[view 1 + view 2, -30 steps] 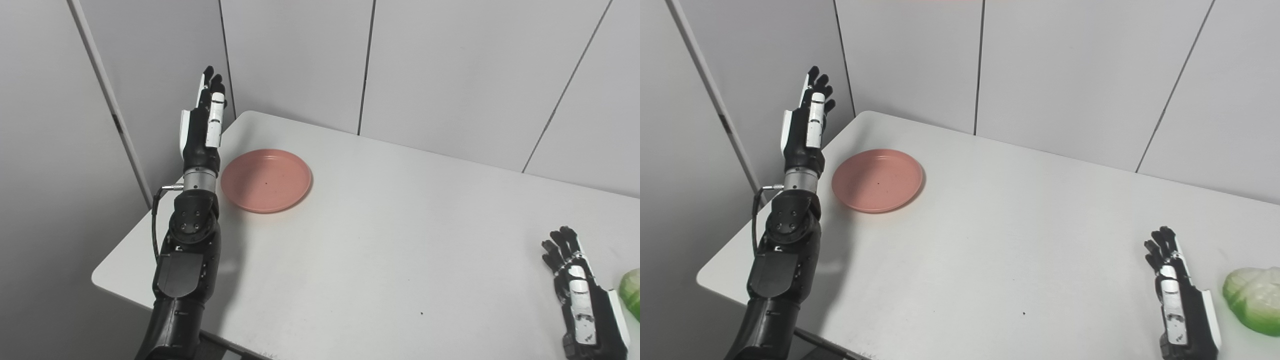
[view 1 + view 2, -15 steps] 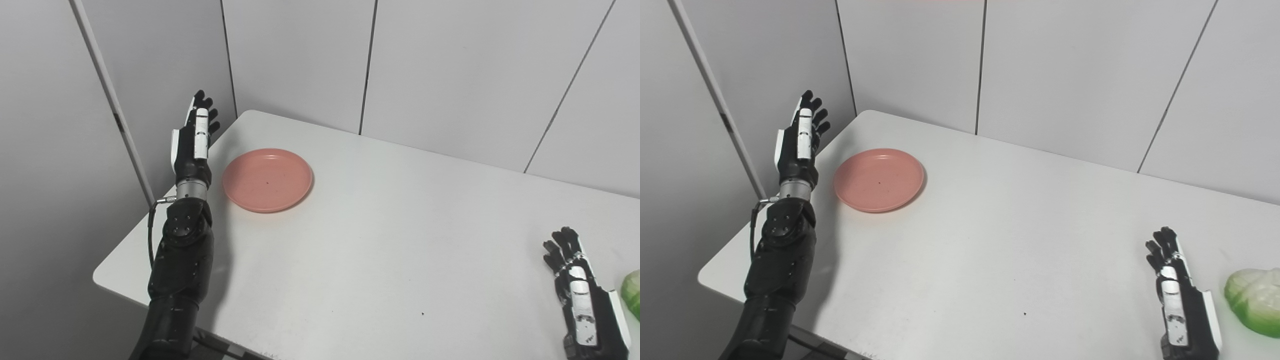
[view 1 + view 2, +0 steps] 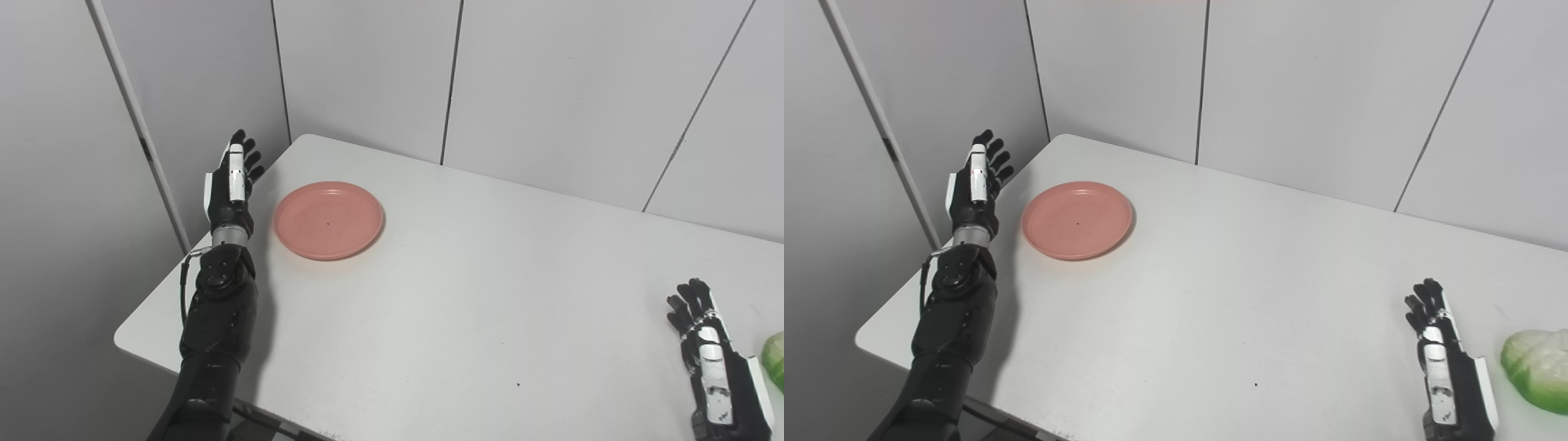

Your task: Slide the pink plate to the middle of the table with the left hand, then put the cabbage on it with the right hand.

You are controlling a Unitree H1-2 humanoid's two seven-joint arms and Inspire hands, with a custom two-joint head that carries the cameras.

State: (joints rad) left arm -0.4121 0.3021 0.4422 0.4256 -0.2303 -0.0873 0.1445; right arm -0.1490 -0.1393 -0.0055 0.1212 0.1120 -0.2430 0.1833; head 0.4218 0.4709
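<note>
The pink plate (image 3: 328,219) lies flat near the table's far left corner. My left hand (image 3: 231,180) hangs open just left of the plate, fingers straight and pointing away, a small gap between it and the rim. The cabbage (image 3: 1537,369), pale green, rests at the table's right edge. Just left of it my right hand (image 3: 1439,358) lies open near the front edge, apart from the cabbage and holding nothing.
The white table (image 3: 490,294) has a rounded left front corner (image 3: 125,343). Grey wall panels (image 3: 551,92) stand close behind the far edge and along the left side.
My left hand has come down and a little left, from high beside the plate to about its level. The plate, cabbage and right hand have stayed put.
</note>
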